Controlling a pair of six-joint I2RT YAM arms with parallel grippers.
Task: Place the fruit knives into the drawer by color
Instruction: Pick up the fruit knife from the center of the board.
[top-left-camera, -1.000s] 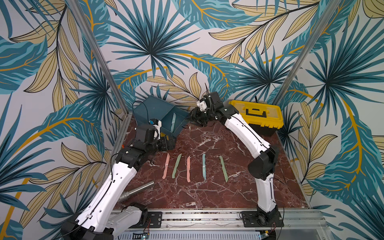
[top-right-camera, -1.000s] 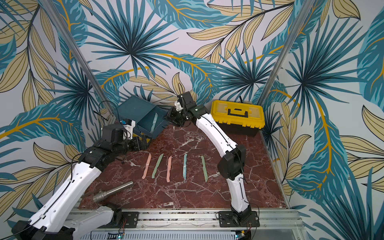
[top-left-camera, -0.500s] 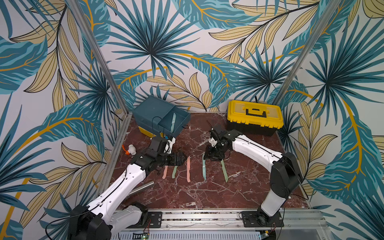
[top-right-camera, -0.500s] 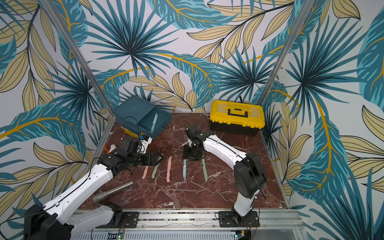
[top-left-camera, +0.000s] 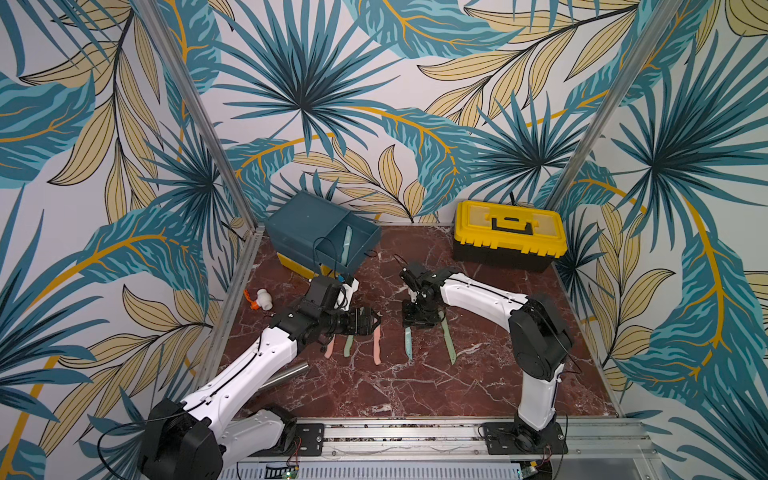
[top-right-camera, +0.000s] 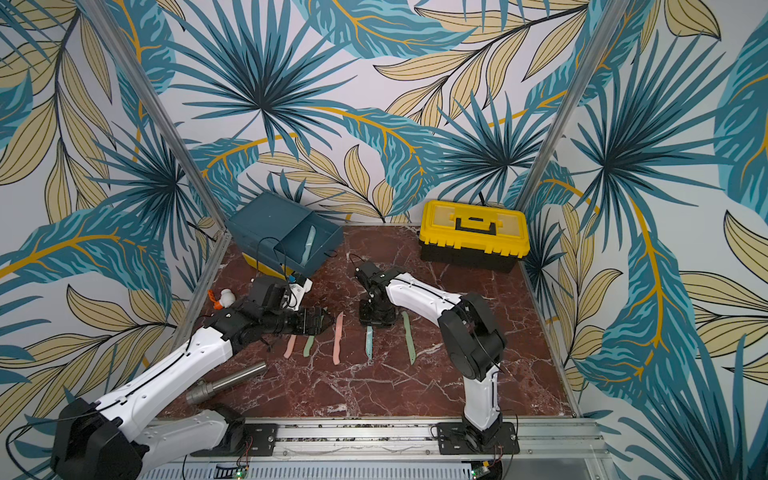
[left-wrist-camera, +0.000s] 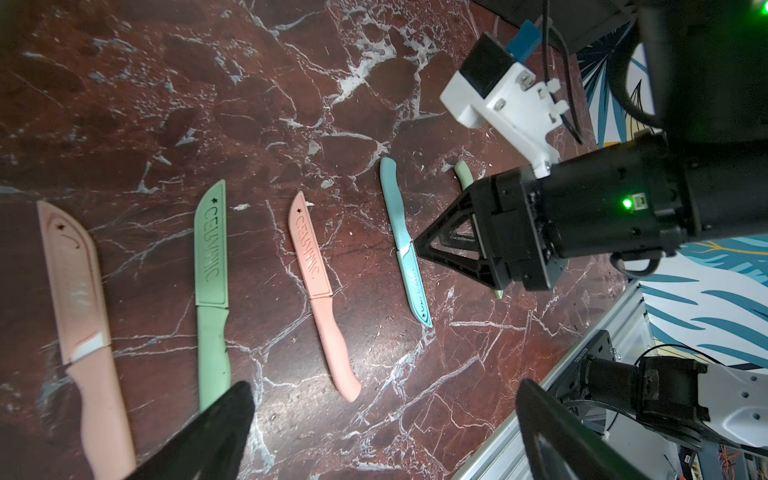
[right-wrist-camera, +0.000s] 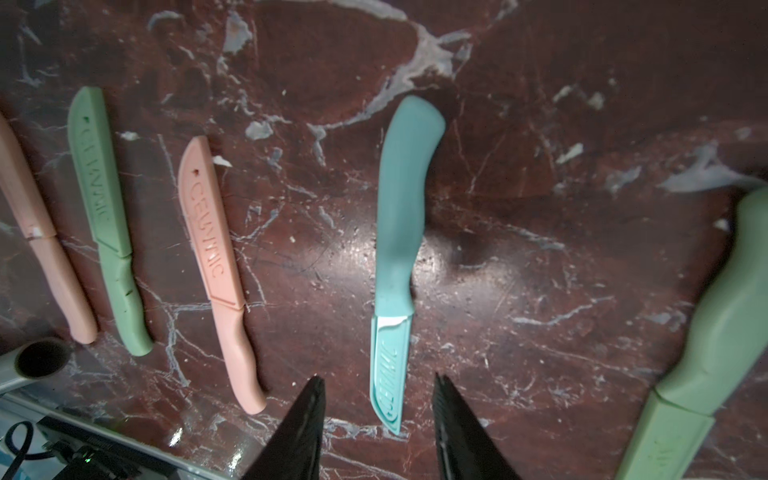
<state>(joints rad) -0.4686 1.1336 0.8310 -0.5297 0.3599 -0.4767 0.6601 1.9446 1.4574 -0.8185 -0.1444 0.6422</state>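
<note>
Your right gripper (right-wrist-camera: 376, 380) is part-open, its fingers either side of the teal knife (right-wrist-camera: 401, 232) at the blade end, with gaps on both sides, so it has no grip. Your left gripper (top-left-camera: 371, 323) hovers wide and empty over a pink knife (top-left-camera: 329, 352) and a green knife (top-left-camera: 348, 347). A second teal knife (top-left-camera: 347, 242) lies in the open drawer (top-left-camera: 360, 249).
</note>
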